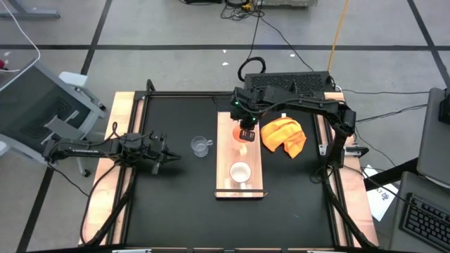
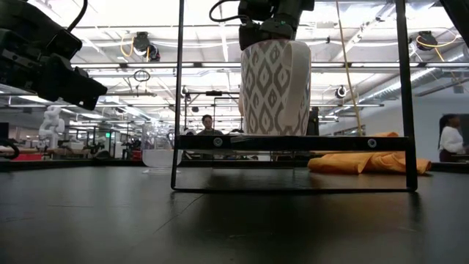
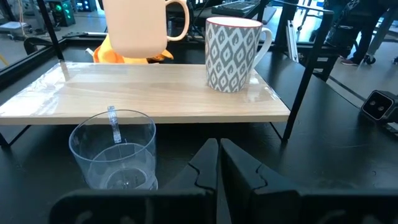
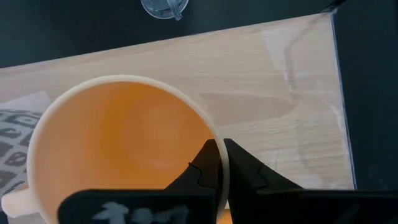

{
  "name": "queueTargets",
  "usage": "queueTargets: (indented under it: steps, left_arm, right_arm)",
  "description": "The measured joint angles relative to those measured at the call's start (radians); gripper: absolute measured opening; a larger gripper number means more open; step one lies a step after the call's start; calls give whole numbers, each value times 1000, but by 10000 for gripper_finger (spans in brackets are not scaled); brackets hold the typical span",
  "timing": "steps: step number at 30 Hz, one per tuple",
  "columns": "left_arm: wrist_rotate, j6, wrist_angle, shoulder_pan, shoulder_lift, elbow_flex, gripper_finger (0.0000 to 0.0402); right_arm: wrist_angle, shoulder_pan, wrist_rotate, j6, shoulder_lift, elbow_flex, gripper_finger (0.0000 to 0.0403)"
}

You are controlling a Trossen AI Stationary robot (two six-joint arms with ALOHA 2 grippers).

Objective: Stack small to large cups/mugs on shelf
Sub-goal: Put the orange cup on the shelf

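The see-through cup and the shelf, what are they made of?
The clear cup looks like glass or clear plastic: you see the table right through it, and its rim shines. The shelf looks like pale wood with faint grain lines and a smooth, slightly glossy top.

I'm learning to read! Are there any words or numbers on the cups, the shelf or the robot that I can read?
No words or numbers can be read in these pictures.
The white mug has only a grey drop pattern, no letters.
The orange-yellow mug, the clear glass cup and the shelf are plain.
The paper beside the table has print too small to read.
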Motion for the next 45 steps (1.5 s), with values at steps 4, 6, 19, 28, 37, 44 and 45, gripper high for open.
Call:
queueTargets:
  steps: [4,6,19,28,37,44,45]
  left_arm:
    - [0,-2,0,0,0,0,21]
    - [0,-2,0,0,0,0,21]
    - [6,-1,0,-19,0,0,21]
    - [4,7,0,-39,0,0,21]
    - [-3,8,0,-39,0,0,21]
    - [-3,8,0,-39,0,0,21]
    - [-3,8,0,-39,0,0,21]
  right_arm:
    - [1,0,0,4,0,0,0]
    - [11,0,0,8,1,-2,0]
    - [10,2,1,-29,90,-5,0]
    - [11,1,2,-9,93,-5,0]
    - [26,0,2,4,93,-5,0]
    - [28,2,3,7,117,-3,0]
    - [28,2,2,10,126,-2,0]
